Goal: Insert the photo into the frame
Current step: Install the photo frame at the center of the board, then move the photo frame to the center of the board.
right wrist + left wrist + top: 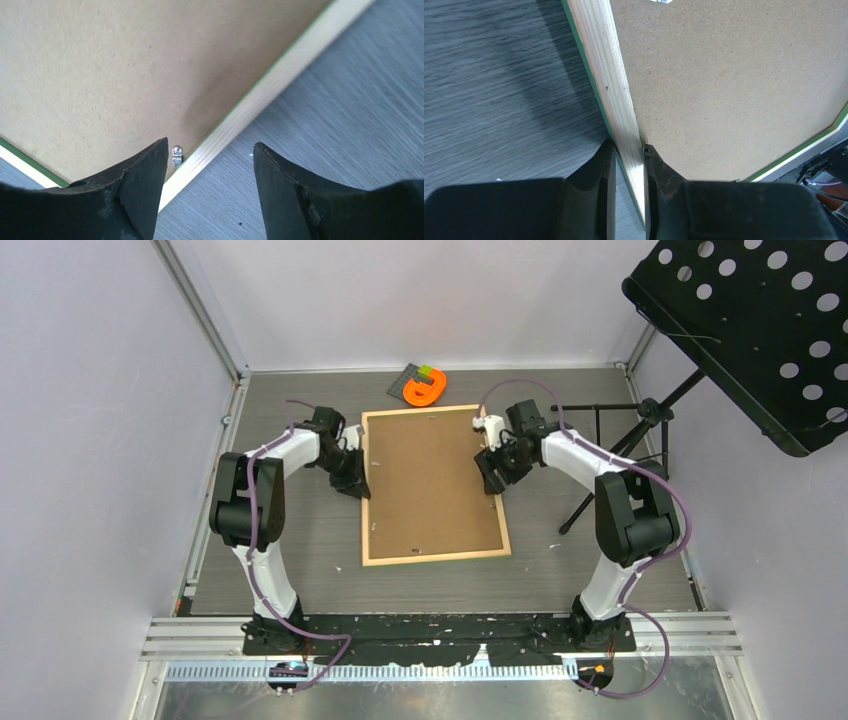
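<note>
The frame (435, 557) lies flat on the table, pale wood face up, with a brown backing board (430, 480) filling it. My left gripper (358, 485) is shut on the frame's left rail (606, 75), one finger on each side of it (629, 147). My right gripper (493, 480) hangs open over the right rail (280, 85). One of its fingers is above the board (125, 65) and the other above the table, with nothing gripped between them (210, 145). The photo is hidden from every view.
A small metal tab (176, 156) sits on the board beside the right rail. An orange object (426, 388) and a grey block with green studs (415, 375) lie past the frame's far edge. A black music stand (760, 320) on a tripod (620, 440) stands at the right.
</note>
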Robot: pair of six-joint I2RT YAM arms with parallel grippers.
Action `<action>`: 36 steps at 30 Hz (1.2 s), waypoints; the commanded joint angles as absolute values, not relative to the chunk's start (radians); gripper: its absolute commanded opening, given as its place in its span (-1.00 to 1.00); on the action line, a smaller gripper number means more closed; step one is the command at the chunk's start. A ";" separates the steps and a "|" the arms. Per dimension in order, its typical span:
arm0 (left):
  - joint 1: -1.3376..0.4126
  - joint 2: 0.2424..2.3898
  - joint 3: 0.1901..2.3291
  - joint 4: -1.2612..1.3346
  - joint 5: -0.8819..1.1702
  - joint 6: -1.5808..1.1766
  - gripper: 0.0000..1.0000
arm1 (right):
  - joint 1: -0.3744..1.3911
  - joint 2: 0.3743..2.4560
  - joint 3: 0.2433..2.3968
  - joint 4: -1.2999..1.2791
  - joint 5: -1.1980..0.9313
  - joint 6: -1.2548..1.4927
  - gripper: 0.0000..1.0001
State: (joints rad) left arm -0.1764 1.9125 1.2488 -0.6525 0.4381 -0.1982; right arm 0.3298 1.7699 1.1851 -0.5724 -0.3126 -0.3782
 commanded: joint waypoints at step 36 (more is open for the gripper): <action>-0.187 1.916 1.227 -0.611 0.479 -0.147 -0.80 | 0.223 2.000 1.373 -0.513 -0.360 -0.087 -0.62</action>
